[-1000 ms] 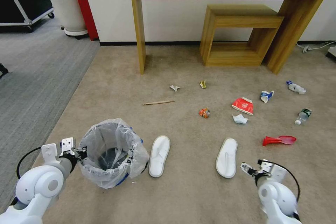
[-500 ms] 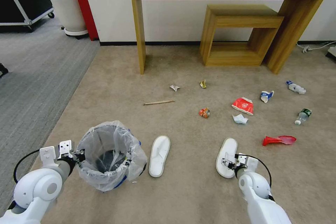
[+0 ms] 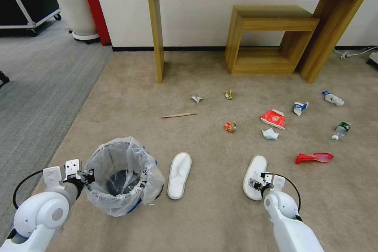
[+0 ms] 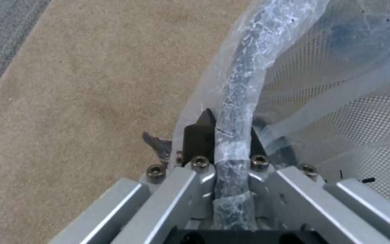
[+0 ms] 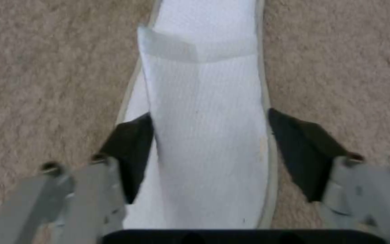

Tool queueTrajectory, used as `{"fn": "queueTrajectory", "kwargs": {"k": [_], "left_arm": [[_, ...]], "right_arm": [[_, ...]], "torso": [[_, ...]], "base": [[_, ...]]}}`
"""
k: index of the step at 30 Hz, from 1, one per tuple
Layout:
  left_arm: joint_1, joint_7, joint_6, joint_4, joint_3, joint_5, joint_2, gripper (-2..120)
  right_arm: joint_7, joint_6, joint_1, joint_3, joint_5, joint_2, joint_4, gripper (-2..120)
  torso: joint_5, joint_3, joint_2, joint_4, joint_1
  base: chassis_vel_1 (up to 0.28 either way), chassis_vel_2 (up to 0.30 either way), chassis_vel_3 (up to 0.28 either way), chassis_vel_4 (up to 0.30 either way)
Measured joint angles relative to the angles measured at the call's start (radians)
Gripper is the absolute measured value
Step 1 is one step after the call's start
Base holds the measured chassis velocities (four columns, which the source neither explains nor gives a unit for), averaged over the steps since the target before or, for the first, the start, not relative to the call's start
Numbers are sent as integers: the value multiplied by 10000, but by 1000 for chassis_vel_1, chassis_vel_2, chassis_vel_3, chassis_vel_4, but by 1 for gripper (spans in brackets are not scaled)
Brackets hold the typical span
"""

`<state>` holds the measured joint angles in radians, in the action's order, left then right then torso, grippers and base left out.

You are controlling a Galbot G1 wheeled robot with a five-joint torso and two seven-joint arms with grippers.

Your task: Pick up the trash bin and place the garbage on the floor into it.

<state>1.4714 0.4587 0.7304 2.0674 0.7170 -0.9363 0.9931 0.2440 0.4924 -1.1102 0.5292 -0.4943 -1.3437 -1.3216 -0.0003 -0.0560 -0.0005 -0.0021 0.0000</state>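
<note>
1. While my left gripper (image 4: 222,149) stays clamped on the trash bin's (image 3: 118,177) rim, its liner hides the bin's lower wall.
2. My right gripper (image 5: 208,152) hangs spread wide around the right slipper (image 5: 204,112); contact is unclear, and its heel is cut off.
3. Other garbage lies on the carpet: left slipper (image 3: 179,175), red carton (image 3: 273,118), wooden stick (image 3: 178,115).

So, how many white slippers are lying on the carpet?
2. One slipper lies just right of the trash bin, apart from it. The other slipper lies farther right, with the open right pincer straddling its near end. None seems hidden.
</note>
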Motion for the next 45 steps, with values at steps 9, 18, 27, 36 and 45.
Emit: {"fn": "queueTrajectory", "kwargs": {"k": [9, 18, 27, 36, 45], "left_arm": [[5, -71, -57, 26, -38, 35, 22, 0], [50, -120, -96, 78, -3, 64, 23, 0], [-58, -132, -121, -77, -22, 75, 65, 0], [-85, -134, -123, -104, -45, 91, 74, 0], [-20, -50, -51, 197, -52, 19, 76, 0]], "right_arm": [[-112, -206, 6, -145, 122, -103, 212, 26], [-336, -543, 51, -228, 307, -165, 593, 0], [-1888, -2098, -499, -60, 114, -112, 8, 0], [-5670, -4773, -1798, 303, -582, 164, -1396, 0], [-7930, -5537, -2611, -144, -1875, 878, -4432, 0]], "torso": [[1, 0, 0, 0, 0], [0, 0, 0, 0, 0], [1, 0, 0, 0, 0], [2, 1, 0, -2, 0], [-1, 1, 0, 1, 0]], "base": [[0, 0, 0, 0], [0, 0, 0, 0], [0, 0, 0, 0], [0, 0, 0, 0], [0, 0, 0, 0]]}}
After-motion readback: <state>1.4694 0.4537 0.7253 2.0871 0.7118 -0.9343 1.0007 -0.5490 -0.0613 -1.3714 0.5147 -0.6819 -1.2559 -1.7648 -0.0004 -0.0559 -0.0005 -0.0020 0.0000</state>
